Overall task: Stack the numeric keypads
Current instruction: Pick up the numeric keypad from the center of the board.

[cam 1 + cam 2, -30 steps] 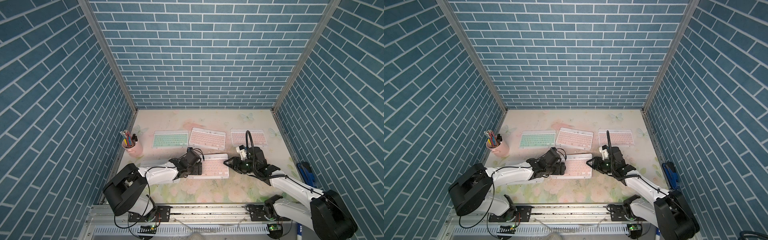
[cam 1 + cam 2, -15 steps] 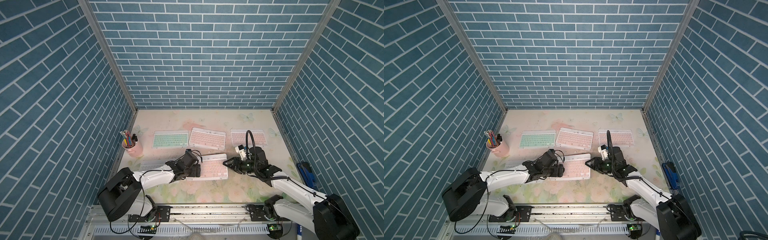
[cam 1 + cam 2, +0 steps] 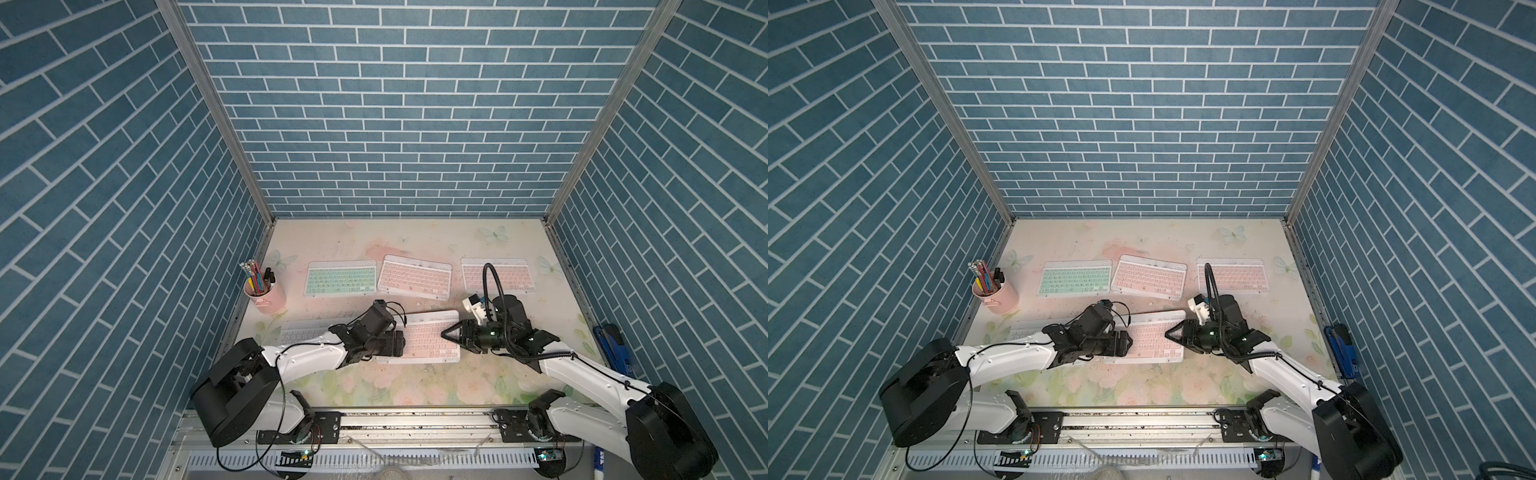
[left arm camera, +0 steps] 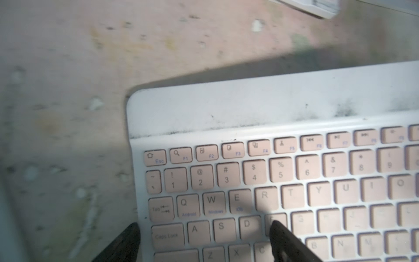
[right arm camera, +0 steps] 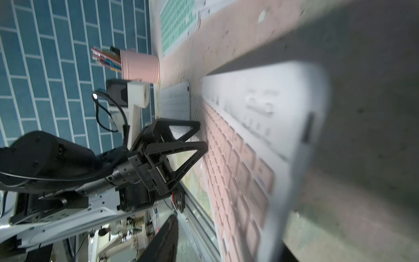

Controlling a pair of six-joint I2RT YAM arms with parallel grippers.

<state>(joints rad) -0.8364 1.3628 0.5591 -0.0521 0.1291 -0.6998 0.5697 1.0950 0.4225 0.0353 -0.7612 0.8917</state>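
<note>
- A pink pencil cup full of pencils stands at the left edge of the table, well clear of both arms.
- Just right of it, the white keypad lies flat in the front row. The left arm crosses over its near right part and hides it.
- Behind it, the green keypad lies flat in the back row, untouched.
- The left gripper sits at the left short end of the front pink keypad, between it and the white one. Its fingers stand wide apart and hold nothing. In the left wrist view one hangs over the keys by the F key, and the other is past the short edge, over bare table.
- The front pink keypad lies near the table's middle, keys up, with its right end raised and a shadow beneath.
- The middle pink keypad lies slightly skewed in the back row, just beside the green one.
- The right gripper reaches over the front pink keypad's right short end, turned on its side. Its jaws stand partly apart with that end between them. One finger shows on the key side with a gap to the keys. The other is hidden behind the keypad, so I cannot tell whether it pinches.
- The right pink keypad lies flat behind that arm, and the arm's black cable loops in front of it.
- A blue object lies outside the table's right edge.
</note>
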